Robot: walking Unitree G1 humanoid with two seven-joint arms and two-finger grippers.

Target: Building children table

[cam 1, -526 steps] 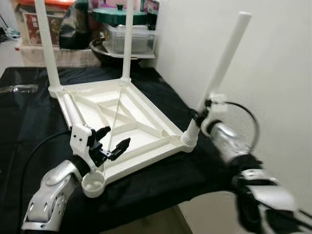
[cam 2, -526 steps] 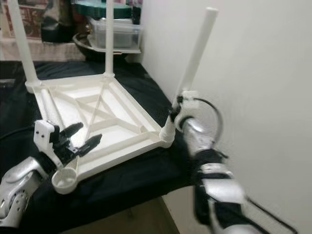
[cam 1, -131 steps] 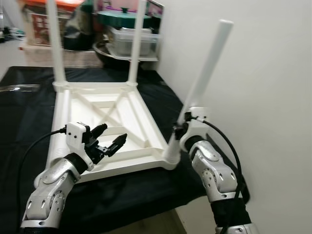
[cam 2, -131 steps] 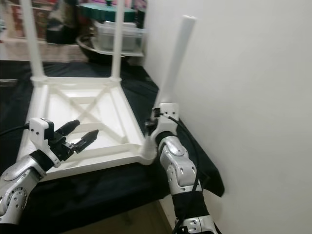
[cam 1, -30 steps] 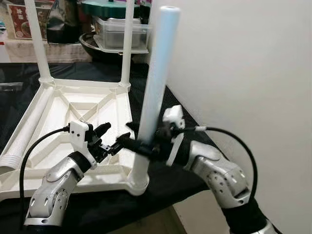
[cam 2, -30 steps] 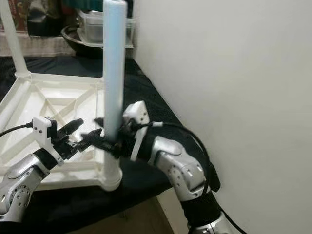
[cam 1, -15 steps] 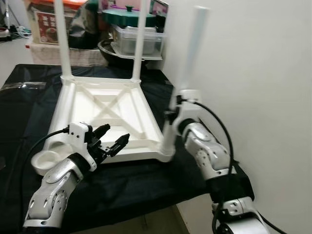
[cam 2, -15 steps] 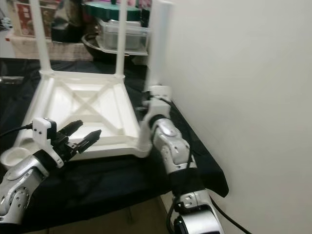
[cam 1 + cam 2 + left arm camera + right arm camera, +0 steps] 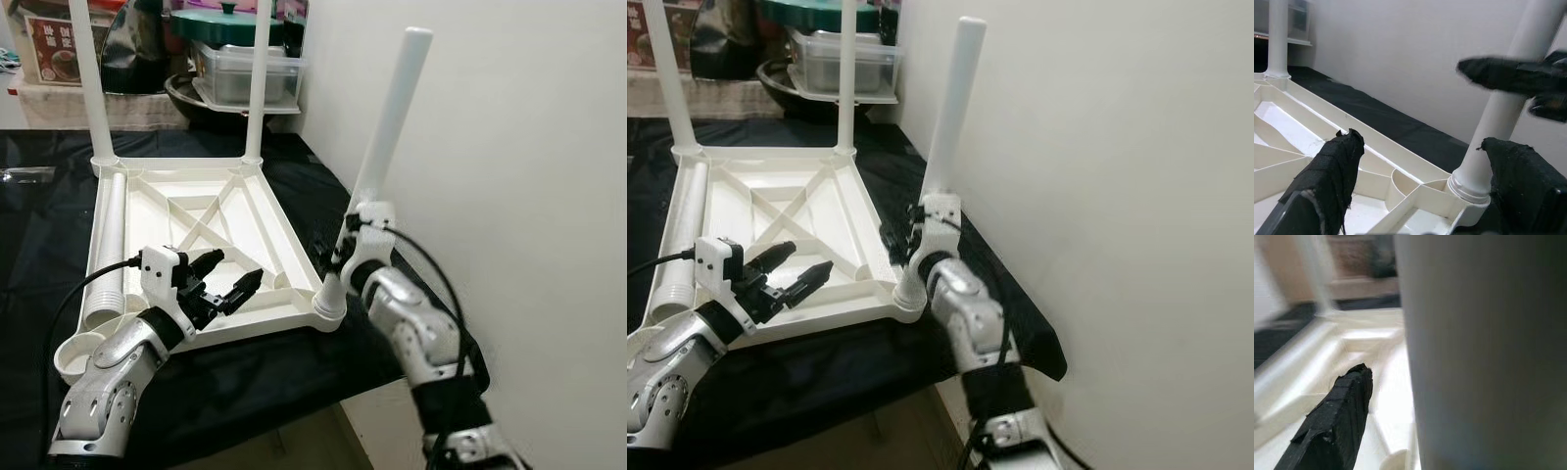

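Tabletop: lying upside down on the black cloth, ribbed underside facing up, its right edge set well in from the cloth's right edge near the wall.
Far legs: two white legs are standing upright in the far corner sockets, one at the far left corner and one at the far right corner.
Near right leg: sitting in the near right corner socket, leaning toward the wall rather than standing straight.
Loose leg: lying flat inside the tabletop along its left edge, threaded end pointing to the near side.
Empty socket: showing as an open round cup at the near left corner, just beside the left arm.
Right gripper: reaching in from the cloth's right edge and closing around the lower part of the near right leg, just above the socket; in the right wrist view the leg is pressing close against the camera with one black finger beside it.
Left gripper: hovering over the near edge of the tabletop with its fingers spread apart and nothing between them; in the left wrist view the two fingertips are framing the near right socket.
Clutter: a clear container and a dark bowl are sitting beyond the cloth's far edge.
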